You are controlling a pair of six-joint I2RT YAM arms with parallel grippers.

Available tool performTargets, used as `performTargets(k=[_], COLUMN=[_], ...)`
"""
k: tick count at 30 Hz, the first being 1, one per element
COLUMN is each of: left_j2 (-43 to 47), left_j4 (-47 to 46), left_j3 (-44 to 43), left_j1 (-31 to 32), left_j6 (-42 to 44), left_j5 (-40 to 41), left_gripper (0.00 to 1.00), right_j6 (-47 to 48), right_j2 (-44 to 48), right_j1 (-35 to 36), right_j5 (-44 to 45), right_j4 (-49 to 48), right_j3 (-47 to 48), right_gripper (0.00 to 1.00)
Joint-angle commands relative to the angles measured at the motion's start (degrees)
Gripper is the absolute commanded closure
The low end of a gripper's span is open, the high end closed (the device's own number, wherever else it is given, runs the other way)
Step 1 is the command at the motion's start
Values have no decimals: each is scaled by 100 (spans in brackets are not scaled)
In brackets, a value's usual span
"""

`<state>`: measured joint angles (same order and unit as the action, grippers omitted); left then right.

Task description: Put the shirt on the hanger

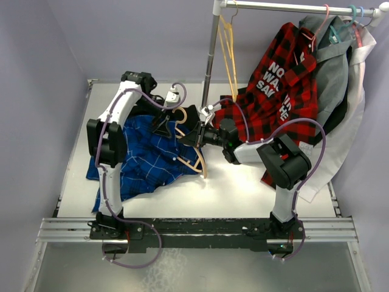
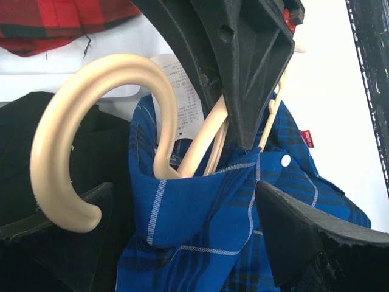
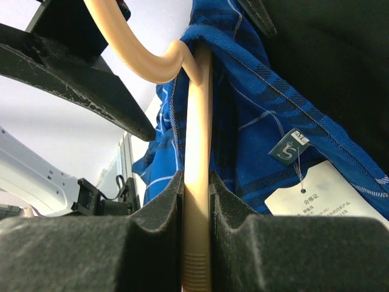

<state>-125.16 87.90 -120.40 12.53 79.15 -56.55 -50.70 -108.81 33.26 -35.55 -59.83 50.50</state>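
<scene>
Two claws close together at middle of surface point(image 1: 231, 182): right claw point(image 3: 196, 182) clamped on hanger point(image 3: 196, 121) just below hook point(image 2: 61, 134), left claw point(image 2: 185, 188) spread wide around shirt point(image 2: 200, 237) collar point(image 2: 149, 152), gripping nothing. Shirt heaped left, collar up around hanger. Step: threading. Next probably: pinch collar, tug over exposed arm.

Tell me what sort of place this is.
Likely a lab robot cell staged as a wardrobe corner: plain lilac walls, a white tabletop, and a metal clothes rail hung with a red-and-black plaid shirt.
</scene>
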Motion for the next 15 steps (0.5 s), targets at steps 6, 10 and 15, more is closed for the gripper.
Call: performTargets(k=[6,10,15], left_j2=[-115,-98,95], left_j4=[86,84,87], left_j3=[-18,187,707], left_j1=[56,60,65], left_j6=[249,238,434], left_j5=[6,61,-40], left_gripper=[2,8,21], right_j6=[288,351,377], right_j2=[180,228,255], right_j1=[-23,-38,-92], right_j5=[44,65,65], right_j4=[-174,-91,-64], right_j3=[202,240,259], right_gripper=[100,100,100])
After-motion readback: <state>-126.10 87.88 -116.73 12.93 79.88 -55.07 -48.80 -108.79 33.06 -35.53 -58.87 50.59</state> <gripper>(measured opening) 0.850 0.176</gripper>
